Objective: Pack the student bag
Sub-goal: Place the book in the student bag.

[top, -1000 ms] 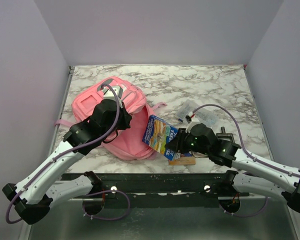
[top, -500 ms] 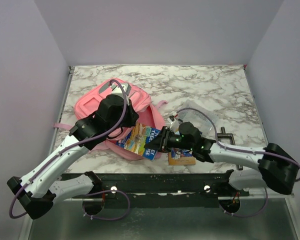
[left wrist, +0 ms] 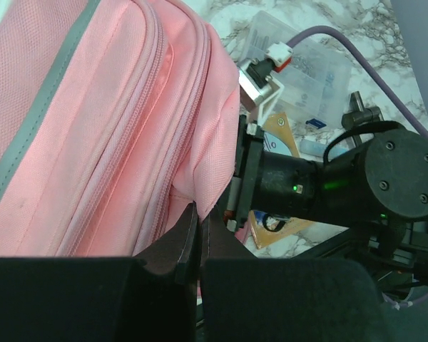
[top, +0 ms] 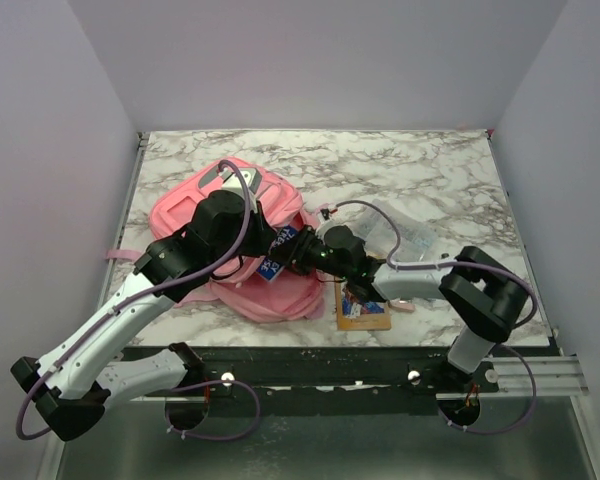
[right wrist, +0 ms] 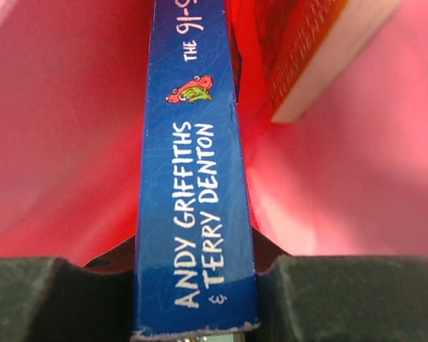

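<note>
Since a second ago the right gripper [top: 298, 250] has swung left across the worktop [top: 380, 160], carrying the blue book [top: 278, 248] from beside the student bag [top: 185, 210] into its mouth, and the right arm's elbow has folded up near the near edge. Over the same second the left gripper [top: 252, 232] barely shifted above the bag's right side.

The pink bag lies in the left half of the worktop, closer to the left edge than to the far one, with a strap reaching over the left edge. Bare marble runs along the far edge and down the right side. Near the middle of the near edge lies an orange book [top: 363, 310], and just beyond the right arm sits a clear pouch [top: 400, 235].

From above, both grippers crowd the bag's opening and their fingers are hidden. The left wrist view shows its fingers [left wrist: 189, 239] pressed together on a lifted fold of the bag's pink fabric, with the right wrist just beyond it. The right wrist view shows its black fingers [right wrist: 57, 292] pinching the blue book's spine, pink lining on every side, and a second book [right wrist: 321, 57] with pale page edges already inside, just right of the blue one
</note>
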`<action>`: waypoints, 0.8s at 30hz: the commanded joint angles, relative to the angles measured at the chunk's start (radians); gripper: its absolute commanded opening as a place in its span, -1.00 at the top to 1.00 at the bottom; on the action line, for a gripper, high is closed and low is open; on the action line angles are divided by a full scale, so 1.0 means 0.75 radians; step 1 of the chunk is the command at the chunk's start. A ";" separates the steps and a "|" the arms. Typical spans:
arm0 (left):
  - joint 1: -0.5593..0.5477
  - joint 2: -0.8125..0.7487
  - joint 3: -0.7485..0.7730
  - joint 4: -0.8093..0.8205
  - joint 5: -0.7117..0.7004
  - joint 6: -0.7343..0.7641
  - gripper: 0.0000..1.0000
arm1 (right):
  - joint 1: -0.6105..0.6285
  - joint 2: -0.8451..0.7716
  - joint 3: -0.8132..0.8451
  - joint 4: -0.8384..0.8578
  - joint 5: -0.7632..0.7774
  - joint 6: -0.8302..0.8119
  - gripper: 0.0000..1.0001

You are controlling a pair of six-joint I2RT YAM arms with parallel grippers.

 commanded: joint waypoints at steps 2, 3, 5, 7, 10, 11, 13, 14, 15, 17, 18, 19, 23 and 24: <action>0.001 -0.040 0.085 0.049 -0.047 0.010 1.00 | -0.008 0.196 0.207 0.253 0.142 0.038 0.97; 0.002 -0.047 0.085 0.046 -0.058 0.052 1.00 | -0.013 0.257 0.288 0.255 0.166 0.022 0.90; 0.008 -0.052 0.087 0.037 -0.122 0.080 1.00 | -0.035 0.400 0.448 0.240 0.112 -0.033 0.44; 0.024 -0.048 0.106 0.035 -0.085 0.071 1.00 | -0.041 0.485 0.511 0.185 0.035 -0.043 -0.04; 0.029 -0.025 0.124 0.042 -0.003 0.067 1.00 | -0.051 0.470 0.420 0.127 0.036 -0.013 -0.40; 0.029 -0.022 0.117 0.052 0.002 0.069 1.00 | -0.053 0.452 0.377 0.142 0.051 -0.008 -0.49; 0.027 -0.022 0.095 0.068 -0.009 0.067 1.00 | -0.053 0.431 0.302 0.162 0.049 -0.007 -0.61; 0.028 -0.022 0.088 0.070 -0.009 0.064 1.00 | -0.053 0.429 0.281 0.171 0.028 0.001 -0.62; 0.029 -0.024 0.085 0.070 -0.004 0.062 1.00 | -0.053 0.425 0.251 0.185 0.005 0.011 -0.61; 0.029 -0.031 0.075 0.081 0.019 0.063 1.00 | -0.043 0.421 0.177 0.241 -0.009 0.044 -0.60; 0.029 -0.031 0.068 0.091 0.027 0.065 1.00 | -0.041 0.421 0.147 0.278 -0.008 0.062 -0.59; 0.029 -0.029 0.060 0.098 0.032 0.068 1.00 | -0.039 0.427 0.117 0.315 -0.005 0.076 -0.54; 0.029 -0.025 0.042 0.096 0.055 0.058 1.00 | -0.039 0.511 0.139 0.437 -0.070 0.125 -0.09; 0.028 -0.028 0.037 0.097 0.056 0.051 1.00 | -0.039 0.528 0.167 0.442 -0.088 0.120 0.08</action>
